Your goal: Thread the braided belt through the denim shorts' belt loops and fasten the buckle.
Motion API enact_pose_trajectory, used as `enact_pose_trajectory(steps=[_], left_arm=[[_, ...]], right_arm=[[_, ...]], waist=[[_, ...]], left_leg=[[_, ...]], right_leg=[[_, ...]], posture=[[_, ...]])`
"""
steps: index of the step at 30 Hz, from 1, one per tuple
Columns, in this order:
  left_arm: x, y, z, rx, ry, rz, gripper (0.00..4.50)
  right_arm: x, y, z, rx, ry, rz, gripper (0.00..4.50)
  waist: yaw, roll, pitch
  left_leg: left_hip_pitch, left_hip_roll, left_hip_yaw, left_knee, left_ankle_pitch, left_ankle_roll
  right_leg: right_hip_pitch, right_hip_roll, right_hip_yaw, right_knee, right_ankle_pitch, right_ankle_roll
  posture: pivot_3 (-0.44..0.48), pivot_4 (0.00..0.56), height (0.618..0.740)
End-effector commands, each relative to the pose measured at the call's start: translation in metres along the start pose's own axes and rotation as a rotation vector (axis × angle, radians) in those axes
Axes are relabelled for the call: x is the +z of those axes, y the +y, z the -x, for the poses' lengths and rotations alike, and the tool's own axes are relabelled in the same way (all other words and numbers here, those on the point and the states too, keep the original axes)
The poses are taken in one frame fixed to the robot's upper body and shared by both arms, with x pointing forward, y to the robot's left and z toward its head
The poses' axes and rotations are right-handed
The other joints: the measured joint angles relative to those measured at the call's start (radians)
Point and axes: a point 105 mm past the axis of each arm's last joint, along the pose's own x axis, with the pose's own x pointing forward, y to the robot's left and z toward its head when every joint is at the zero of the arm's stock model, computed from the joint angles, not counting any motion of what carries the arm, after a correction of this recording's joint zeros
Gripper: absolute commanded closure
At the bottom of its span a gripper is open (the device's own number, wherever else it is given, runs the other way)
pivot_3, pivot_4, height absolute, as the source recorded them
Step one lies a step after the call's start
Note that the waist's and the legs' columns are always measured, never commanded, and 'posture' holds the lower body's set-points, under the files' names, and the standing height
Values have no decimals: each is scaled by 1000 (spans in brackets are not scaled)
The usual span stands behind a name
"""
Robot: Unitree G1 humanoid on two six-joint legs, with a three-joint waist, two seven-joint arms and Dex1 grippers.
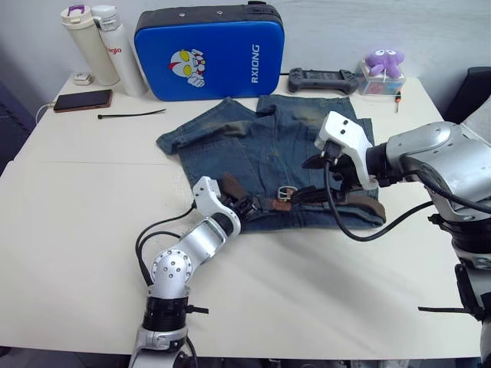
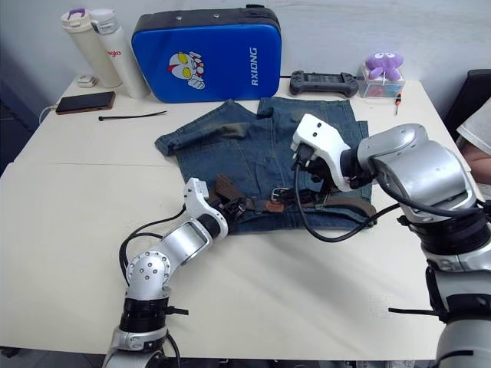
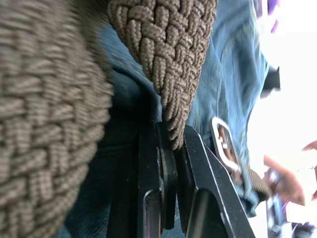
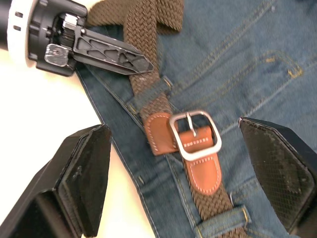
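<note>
belt (image 4: 148,99) lies along the shorts (image 1: 261,146) waistband on the tabletop (image 1: 92,215), buckle (image 4: 195,135) mid-waist. woven strap looks soft and floppy, likely grippy; best taken near the stiffer leather tip. left gripper (image 4: 111,52) pinches the strap; right gripper (image 4: 193,183) spread above the buckle.

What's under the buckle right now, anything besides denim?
Under the buckle lie the belt's tan leather tab, the braided belt and the denim shorts waistband. Whether the prong sits in the weave is unclear.

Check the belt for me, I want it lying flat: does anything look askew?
Yes. Near the left gripper, the braided belt bunches and folds instead of lying flat along the denim shorts. The buckle looks unfastened.
</note>
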Motion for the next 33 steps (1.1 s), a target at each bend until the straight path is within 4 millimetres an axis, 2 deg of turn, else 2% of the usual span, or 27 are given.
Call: enact_pose_trajectory(steps=[1,8,11,14,17,20,21,24,33], left_arm=[[-2,-10,-3,-46,28,-43,4500],[-12,-22,-8,-112,114,-95,4500],[-17,-24,-10,-124,162,-124,4500],[-18,-23,-11,-123,194,-158,4500],[-20,-20,-12,-115,217,-178,4500],[-20,-19,-13,-107,222,-184,4500],[-20,-19,-14,-106,224,-186,4500],[-19,-17,-14,-101,229,-193,4500],[-17,-17,-16,-97,226,-167,4500]], right_arm=[[3,7,8,-4,-6,100,77],[-12,14,8,-18,40,196,77],[-15,29,-3,24,10,427,77],[-21,44,-13,54,-30,498,77],[-31,49,-24,38,-42,564,77],[-41,46,-31,0,-36,601,944],[-42,45,-33,-13,-41,602,1526],[-45,43,-38,-40,-46,606,2361],[-63,29,-44,-104,13,618,2361]], waist=[[-1,0,0],[1,0,0],[2,0,0],[3,0,0],[2,0,0],[2,0,0],[2,0,0],[1,0,0],[2,0,0]], left_leg=[[0,0,0,0,0,0],[0,0,0,0,0,0],[0,0,0,1,0,0],[0,0,0,1,0,0],[0,0,0,2,0,0],[0,0,0,4,0,0],[1,0,0,4,0,0],[1,0,0,5,0,-1],[1,0,0,7,0,-1]], right_leg=[[0,0,0,0,0,0],[0,0,0,0,0,0],[0,0,0,0,0,0],[1,0,0,0,0,1],[1,0,0,1,0,1],[1,0,0,2,0,1],[1,0,0,2,0,1],[2,0,0,3,0,1],[2,0,0,4,0,1]], posture=[[0,150,739],[0,150,739],[0,150,739],[0,150,739],[0,150,739],[0,150,739],[0,150,739],[0,150,739],[0,150,739]])
